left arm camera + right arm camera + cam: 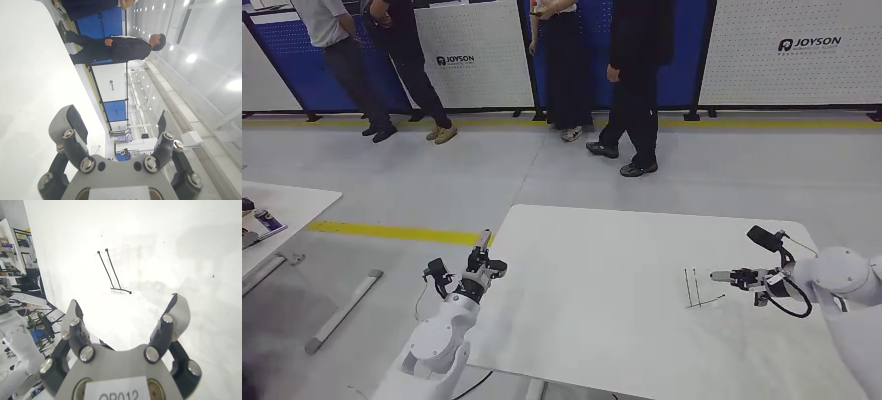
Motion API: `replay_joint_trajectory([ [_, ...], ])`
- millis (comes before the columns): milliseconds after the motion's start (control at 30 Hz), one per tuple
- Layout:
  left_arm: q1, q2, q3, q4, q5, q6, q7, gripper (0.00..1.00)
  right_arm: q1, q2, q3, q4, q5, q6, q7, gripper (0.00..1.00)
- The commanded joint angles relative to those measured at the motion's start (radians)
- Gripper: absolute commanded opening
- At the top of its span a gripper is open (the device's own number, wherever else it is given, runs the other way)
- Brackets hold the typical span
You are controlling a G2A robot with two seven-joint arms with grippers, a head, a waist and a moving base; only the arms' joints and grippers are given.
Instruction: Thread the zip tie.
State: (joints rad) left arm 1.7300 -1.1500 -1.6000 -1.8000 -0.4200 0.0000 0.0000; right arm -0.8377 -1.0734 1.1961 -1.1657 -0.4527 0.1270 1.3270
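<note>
Three thin black zip ties (694, 288) lie loose on the white table (612, 300), right of its middle. Two of the zip ties (110, 270) lie side by side, and a shorter one (121, 291) lies across their tail ends. My right gripper (720, 276) hovers just to the right of them, apart from them. In its wrist view the right gripper (125, 303) is open and empty, pointed at the ties. My left gripper (482, 245) sits at the table's left edge, far from the ties. In its own view the left gripper (118, 115) is open and holds nothing.
A second white table (287, 205) with small items stands at the far left. A pale bar (342, 310) lies on the floor beside my left arm. Blue and white panels (802, 50) close the room behind, past a yellow floor line (392, 232).
</note>
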Motion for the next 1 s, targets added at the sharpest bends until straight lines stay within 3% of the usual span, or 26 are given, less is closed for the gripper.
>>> replay_joint_trajectory([
  [0, 0.000, 0.000, 0.000, 0.000, 0.000, 0.000, 0.000, 1.00, 0.000, 0.000, 0.000, 0.000, 0.000, 0.000, 0.001, 1.00],
  [200, 0.000, 0.000, 0.000, 0.000, 0.000, 0.000, 0.000, 1.00, 0.000, 0.000, 0.000, 0.000, 0.000, 0.000, 0.001, 1.00],
  [233, 0.000, 0.000, 0.000, 0.000, 0.000, 0.000, 0.000, 1.00, -0.002, -0.001, 0.006, -0.004, 0.027, -0.021, 0.000, 1.00],
  [300, 0.000, 0.000, 0.000, 0.000, 0.000, 0.000, 0.000, 1.00, -0.021, 0.006, 0.048, 0.029, 0.119, -0.137, 0.005, 1.00],
  [367, 0.000, 0.000, 0.000, 0.000, 0.000, 0.000, 0.000, 1.00, -0.026, 0.012, 0.071, 0.056, 0.164, -0.212, 0.016, 1.00],
  [500, 0.000, 0.000, 0.000, 0.000, 0.000, 0.000, 0.000, 1.00, -0.018, 0.015, 0.068, 0.101, 0.209, -0.309, 0.046, 1.00],
  [567, 0.000, 0.000, 0.000, 0.000, 0.000, 0.000, 0.000, 1.00, -0.001, 0.011, 0.029, 0.140, 0.240, -0.371, 0.063, 1.00],
  [633, 0.000, 0.000, 0.000, 0.000, 0.000, 0.000, 0.000, 1.00, 0.030, 0.009, 0.001, 0.186, 0.229, -0.324, 0.063, 1.00],
  [967, 0.000, 0.000, 0.000, 0.000, 0.000, 0.000, 0.000, 1.00, 0.030, 0.009, 0.001, 0.186, 0.229, -0.324, 0.063, 1.00],
])
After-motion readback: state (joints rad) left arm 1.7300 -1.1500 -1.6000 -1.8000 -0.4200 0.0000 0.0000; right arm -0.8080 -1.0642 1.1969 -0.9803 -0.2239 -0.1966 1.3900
